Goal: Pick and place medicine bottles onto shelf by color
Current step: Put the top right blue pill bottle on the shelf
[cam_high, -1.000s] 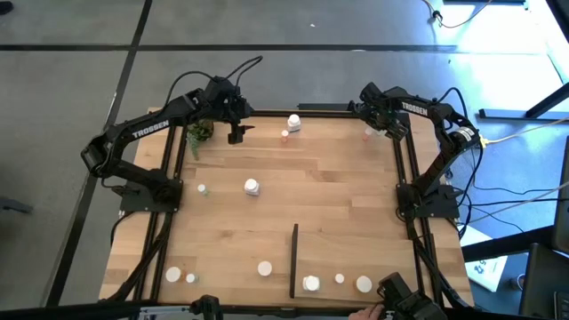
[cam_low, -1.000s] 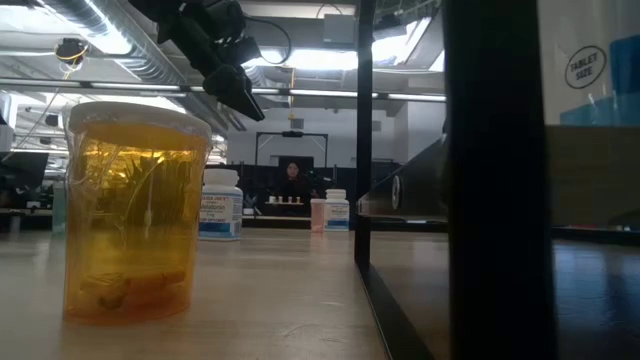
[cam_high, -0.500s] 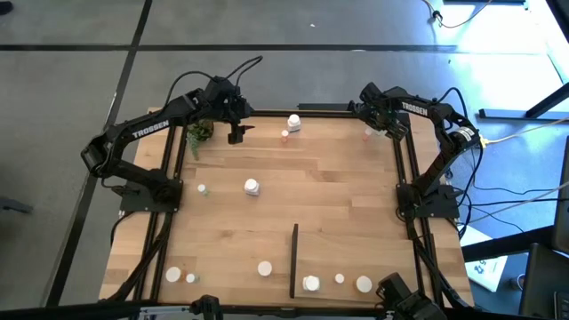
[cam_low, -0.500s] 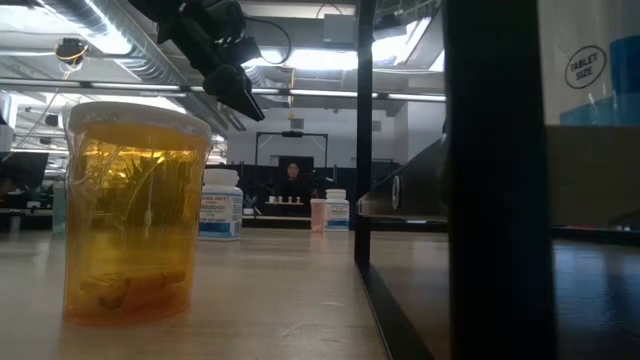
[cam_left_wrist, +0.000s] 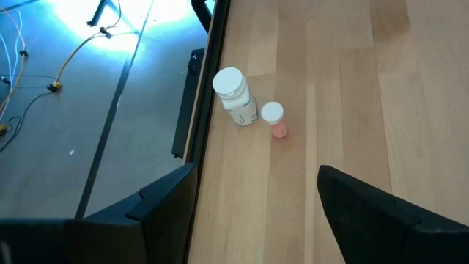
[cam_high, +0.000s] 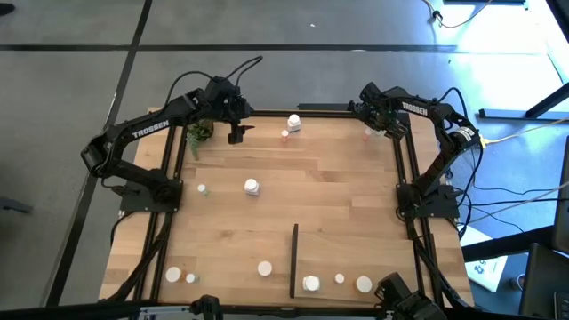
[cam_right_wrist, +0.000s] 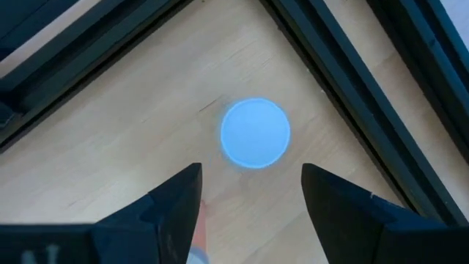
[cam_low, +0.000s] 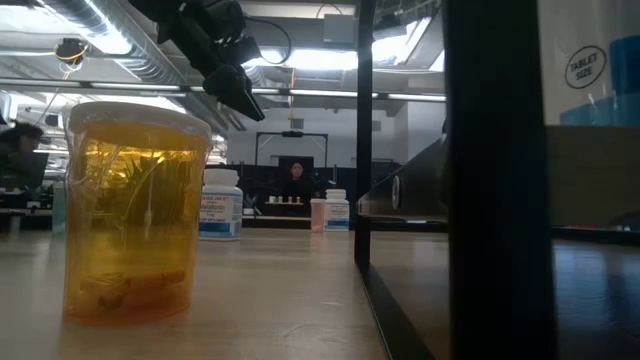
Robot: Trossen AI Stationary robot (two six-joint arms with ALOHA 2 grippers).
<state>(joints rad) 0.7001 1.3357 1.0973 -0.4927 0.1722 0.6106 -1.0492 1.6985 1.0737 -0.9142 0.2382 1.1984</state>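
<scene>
Three bottles [cam_high: 339, 282] were already seen standing on the shelf [cam_high: 356, 258] at the lower right of the high view, right of its black strip. The rest were still scattered over the table [cam_high: 329, 191]: a white-capped bottle [cam_high: 293, 123] with a small pinkish one [cam_high: 285, 136] at top centre, others mid-left and lower left. The left pincer [cam_high: 236, 135] was held open and empty at the upper left. The right pincer [cam_right_wrist: 250, 194] was spread, nothing gripped, above a pale round cap [cam_right_wrist: 255, 133] at the upper right.

Both arms hang over the table's [cam_high: 338, 204] far corners, bottles [cam_high: 252, 187] scattered below.
</scene>
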